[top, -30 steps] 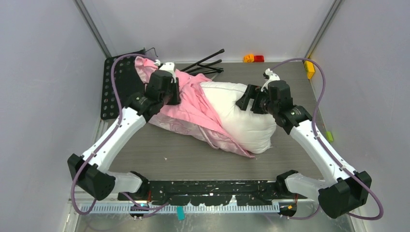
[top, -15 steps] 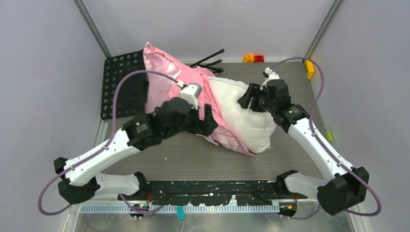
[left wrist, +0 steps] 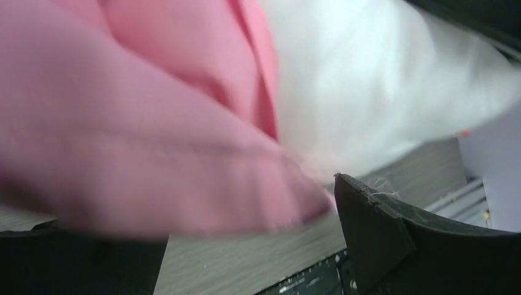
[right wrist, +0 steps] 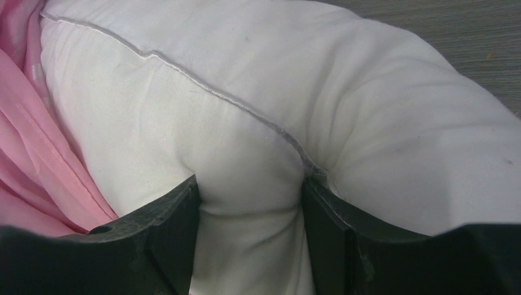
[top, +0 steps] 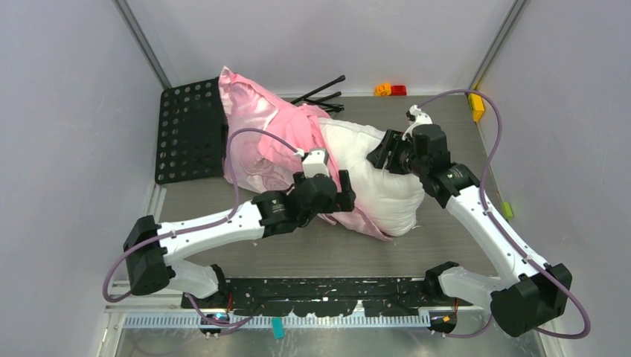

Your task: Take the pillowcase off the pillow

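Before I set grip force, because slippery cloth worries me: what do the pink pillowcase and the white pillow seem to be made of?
The pillowcase looks like satin or a similar slick weave: glossy, with bright highlights along its folds. The pillow looks like a matte, cotton-like shell over soft filling: a stitched seam shows, and it bulges where the right gripper pinches it.
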